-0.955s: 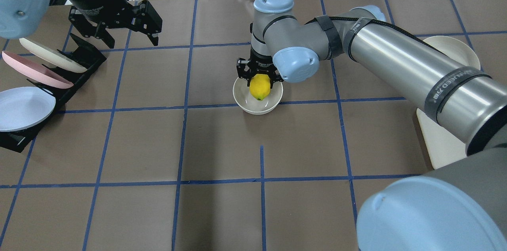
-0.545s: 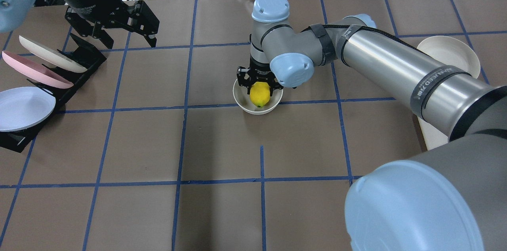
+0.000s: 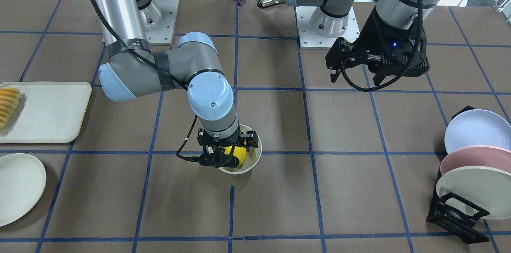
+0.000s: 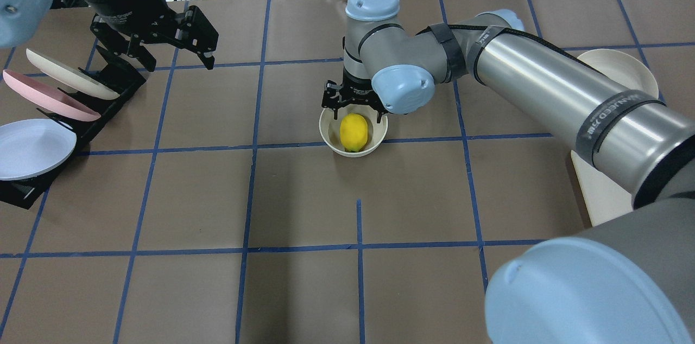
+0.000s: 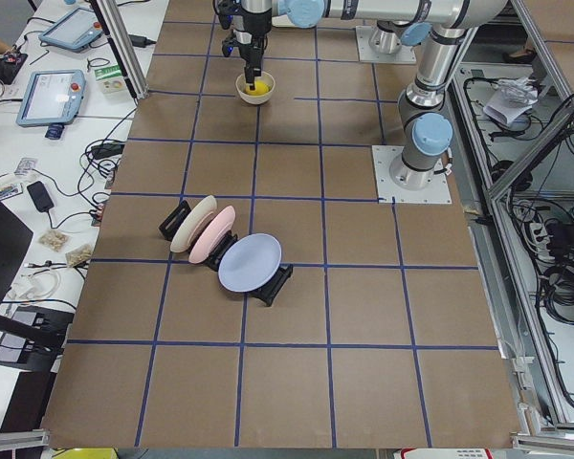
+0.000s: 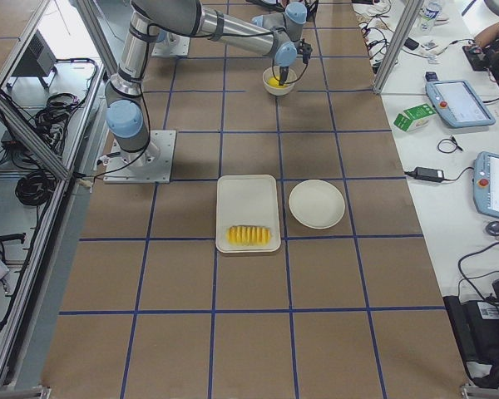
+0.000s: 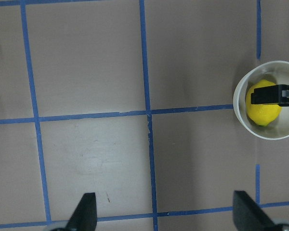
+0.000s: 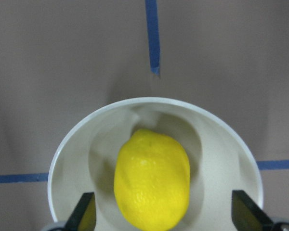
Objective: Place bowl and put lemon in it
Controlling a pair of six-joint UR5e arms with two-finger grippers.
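Lemon [image 4: 355, 132] now loose in bowl [image 4: 353, 152], ctr frame; R pincer [image 4: 354, 109] let go, fingers apart above it. L pincer [image 4: 176, 61] apart, upper left.

Bright yellow oval lemon [image 8: 151, 180] against a glossy cream-white round bowl [image 8: 216, 154]. Matte brown tabletop [image 4: 304, 290], gridded with blue tape lines [image 4: 359, 224]. A black rack [image 3: 455, 215] carries a pale lavender-blue round plate [image 3: 477, 131], a pink round plate [image 3: 471, 159] and a cream round plate [image 3: 471, 191].
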